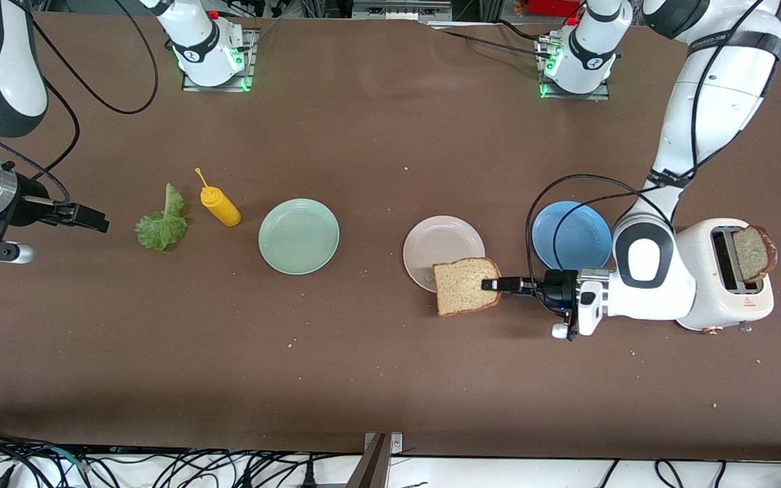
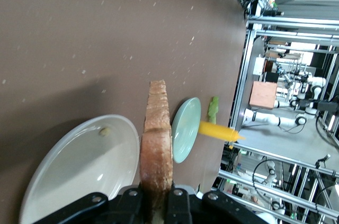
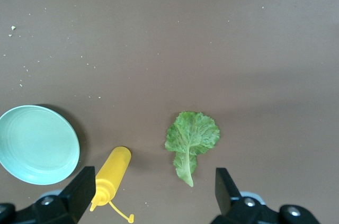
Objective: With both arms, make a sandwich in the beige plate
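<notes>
My left gripper (image 1: pixel 492 285) (image 2: pixel 156 203) is shut on one edge of a brown bread slice (image 1: pixel 464 288) (image 2: pixel 157 144). The slice hangs partly over the rim of the beige plate (image 1: pixel 441 247) (image 2: pixel 79 171), on the side nearer the front camera. A second bread slice (image 1: pixel 754 253) sticks up out of the white toaster (image 1: pixel 746 298) at the left arm's end of the table. The green lettuce leaf (image 1: pixel 160 227) (image 3: pixel 192 136) lies flat on the table. My right gripper (image 1: pixel 92 218) (image 3: pixel 153 192) hangs open over bare table beside the leaf, at the right arm's end.
A yellow squeeze bottle (image 1: pixel 221 207) (image 3: pixel 111 173) lies between the lettuce and a mint-green plate (image 1: pixel 299 236) (image 3: pixel 37 144) (image 2: pixel 185 128). A blue plate (image 1: pixel 570 234) sits between the beige plate and the toaster, partly under the left arm. Crumbs dot the brown table.
</notes>
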Tool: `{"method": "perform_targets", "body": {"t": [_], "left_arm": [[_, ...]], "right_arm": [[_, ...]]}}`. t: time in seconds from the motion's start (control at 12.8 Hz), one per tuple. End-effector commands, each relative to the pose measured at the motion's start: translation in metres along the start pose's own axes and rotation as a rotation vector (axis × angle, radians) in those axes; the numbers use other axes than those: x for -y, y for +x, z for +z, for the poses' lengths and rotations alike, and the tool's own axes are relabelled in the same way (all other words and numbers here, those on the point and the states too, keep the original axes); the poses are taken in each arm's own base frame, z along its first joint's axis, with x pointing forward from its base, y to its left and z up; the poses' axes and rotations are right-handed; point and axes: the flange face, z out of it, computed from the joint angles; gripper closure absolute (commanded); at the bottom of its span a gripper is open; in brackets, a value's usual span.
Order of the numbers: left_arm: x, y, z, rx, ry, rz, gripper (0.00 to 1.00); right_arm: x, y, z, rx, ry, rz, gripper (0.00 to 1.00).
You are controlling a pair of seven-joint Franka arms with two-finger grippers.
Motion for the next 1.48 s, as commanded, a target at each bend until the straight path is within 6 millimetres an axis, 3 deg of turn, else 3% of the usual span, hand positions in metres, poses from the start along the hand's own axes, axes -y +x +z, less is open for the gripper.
{"method": "perform_targets", "body": {"t": [0.0,0.16,0.31,0.39,0.47,0.55,0.78,1.02,1.41], "left_arm": [[0.029,-0.030,0.018,0.035,-0.024,0.038,1.00],[0.049,-0.041,0.027,0.047,-0.032,0.088,1.00],[0.057,-0.050,0.037,0.030,-0.059,0.069,1.00],[0.058,-0.051,0.039,0.031,-0.061,0.080,0.86],[0.059,-0.051,0.040,0.026,-0.055,0.088,0.63],[0.060,-0.049,0.039,0.012,-0.040,0.094,0.01],[0.057,-0.047,0.047,0.000,-0.004,0.149,0.00],[0.043,-0.046,0.039,0.001,0.031,0.185,0.00],[-0.006,-0.050,0.012,0.118,0.311,0.261,0.00]], "right_arm": [[-0.010,-0.001,0.006,0.017,0.019,-0.069,0.00],[-0.024,0.003,0.014,0.028,0.056,-0.140,0.00],[-0.044,0.005,0.028,0.041,0.131,-0.248,0.00],[-0.055,0.003,0.039,0.048,0.182,-0.311,0.00],[-0.065,0.003,0.050,0.048,0.235,-0.375,0.00],[-0.069,0.001,0.059,0.043,0.284,-0.437,0.00],[-0.070,-0.006,0.079,0.034,0.353,-0.620,0.00],[-0.075,-0.022,0.121,-0.066,0.575,-0.826,0.00],[-0.095,-0.046,0.176,-0.255,0.666,-1.163,0.00]]}}
